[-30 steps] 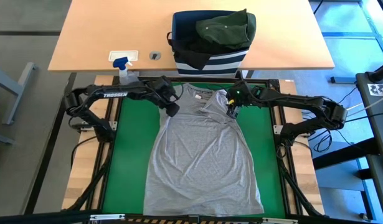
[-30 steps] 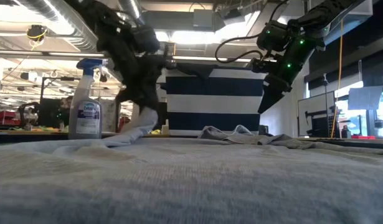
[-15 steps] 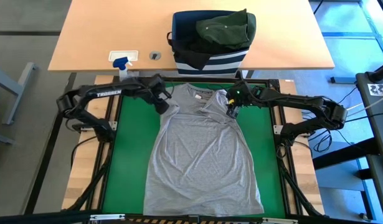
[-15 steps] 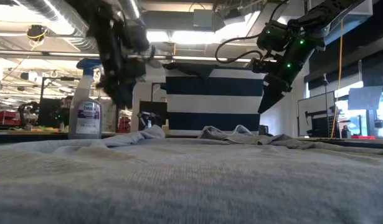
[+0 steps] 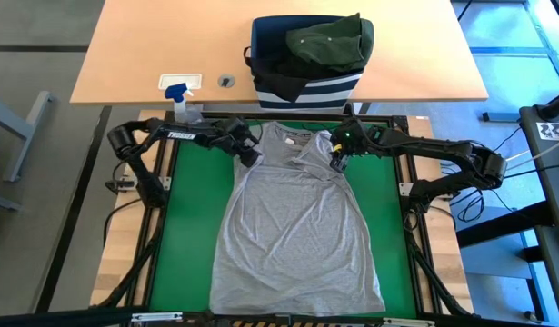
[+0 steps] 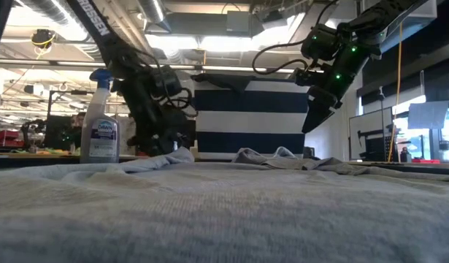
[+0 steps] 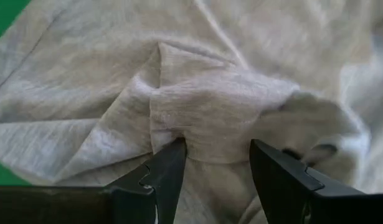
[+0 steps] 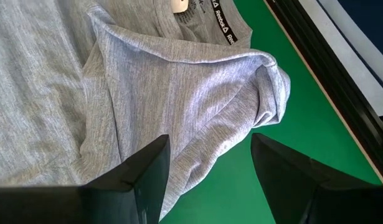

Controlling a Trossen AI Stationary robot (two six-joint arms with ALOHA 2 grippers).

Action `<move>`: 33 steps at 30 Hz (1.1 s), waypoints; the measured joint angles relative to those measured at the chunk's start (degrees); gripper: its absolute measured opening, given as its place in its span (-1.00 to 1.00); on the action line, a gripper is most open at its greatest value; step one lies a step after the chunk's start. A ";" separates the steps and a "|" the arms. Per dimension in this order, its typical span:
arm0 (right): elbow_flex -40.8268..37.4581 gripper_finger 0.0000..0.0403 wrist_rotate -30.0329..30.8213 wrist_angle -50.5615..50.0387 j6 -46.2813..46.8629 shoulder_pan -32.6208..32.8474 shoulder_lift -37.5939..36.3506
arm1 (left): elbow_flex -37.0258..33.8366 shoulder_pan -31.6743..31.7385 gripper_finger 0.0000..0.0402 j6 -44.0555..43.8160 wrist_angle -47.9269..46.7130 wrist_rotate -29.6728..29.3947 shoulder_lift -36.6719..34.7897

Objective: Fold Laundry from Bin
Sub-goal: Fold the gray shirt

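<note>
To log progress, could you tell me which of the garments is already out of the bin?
The light grey T-shirt, spread flat on the green mat; the dark olive garment lies bunched atop the striped navy bin.

The grey shirt's (image 5: 297, 227) hem lies just inside the high view's bottom edge; the bin's (image 5: 306, 89) black garment stays mostly hidden beneath the olive one (image 5: 329, 41).

Spray bottle (image 5: 177, 98) in front of wooden table (image 5: 134, 54)

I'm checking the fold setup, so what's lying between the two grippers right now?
In the high view, only the collar end of the grey shirt spans between the left gripper and right gripper; nothing else lies there.
</note>
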 joint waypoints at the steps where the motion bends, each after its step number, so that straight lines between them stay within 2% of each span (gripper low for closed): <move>1: 0.00 0.12 0.01 0.00 0.00 0.00 0.00 | 0.02 0.00 -0.12 0.00 2.14 0.16 0.62; 6: 0.00 0.12 -0.01 0.00 0.00 0.00 0.00 | 0.02 -0.02 -0.12 0.44 13.60 7.36 2.86; 9: 0.00 0.12 0.00 0.02 0.00 0.00 0.00 | 0.41 0.00 -0.12 1.80 12.63 7.77 2.33; 11: 0.00 0.12 -0.01 0.00 0.00 0.00 0.00 | 1.16 0.55 -0.12 1.97 6.70 4.93 0.94; 14: 0.00 0.12 0.00 0.02 0.00 0.00 0.00 | 2.35 1.71 -0.12 2.99 -2.24 -2.75 -1.98; 17: 0.00 0.12 0.01 0.04 -0.02 -0.01 0.00 | 2.36 2.50 -0.12 4.56 -7.76 -8.51 -3.97; 21: 0.00 0.12 -0.70 0.52 -0.02 0.00 0.58 | 2.32 3.35 -0.12 6.07 -8.07 -8.33 -4.30; 27: 0.00 0.12 -6.97 2.05 -0.01 0.00 4.53 | 2.25 3.31 -0.12 6.43 -4.73 -6.74 -2.03; 30: 0.00 0.12 -8.39 2.52 -0.17 0.00 7.04 | 2.23 3.42 -0.12 6.40 -8.72 -10.11 -0.97; 33: -0.02 0.12 -7.38 2.55 -1.02 0.00 9.21 | 2.30 3.55 -0.12 6.41 -12.75 -13.20 -0.54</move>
